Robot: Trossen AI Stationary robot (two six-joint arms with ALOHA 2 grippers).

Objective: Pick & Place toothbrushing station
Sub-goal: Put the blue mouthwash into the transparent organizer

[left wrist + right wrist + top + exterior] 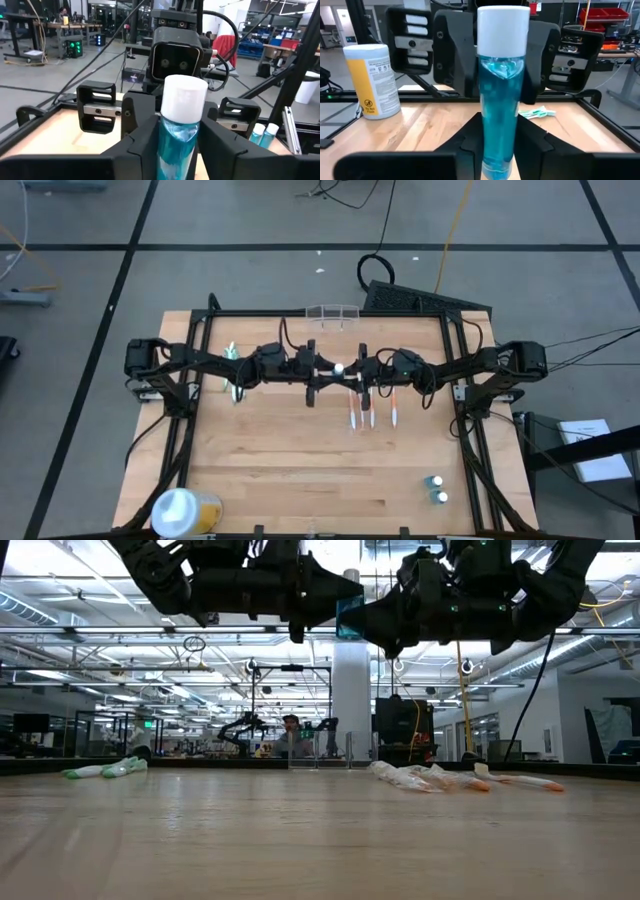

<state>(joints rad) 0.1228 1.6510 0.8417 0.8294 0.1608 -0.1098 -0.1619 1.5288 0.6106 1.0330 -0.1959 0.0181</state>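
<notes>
A blue bottle with a white cap (339,367) stands upright in the air over the table's middle, between my two grippers. It also shows in the low view (349,616). My left gripper (177,145) comes from the left and my right gripper (502,137) from the right; only the right one is shut on the bottle. The clear plastic holder (332,311) stands untouched on its base at the table's far edge, beyond both grippers. My left gripper is opening around the bottle's upper body, just below the white cap (177,131). The fingers lie level, coming from the table's left. The bottle stands upright, lifted clear of the table. My right gripper pinches the bottle's lower body (499,131) between its two fingers, a little above the bottle's base. The fingers lie level, coming from the table's right. The bottle is upright and clear of the table.
Several orange-and-white toothbrushes (372,412) lie under the right gripper. A green toothbrush (232,375) lies at the left. Two small blue bottles (437,488) stand near the right front corner. A round white-and-yellow tub (185,512) stands at the left front corner.
</notes>
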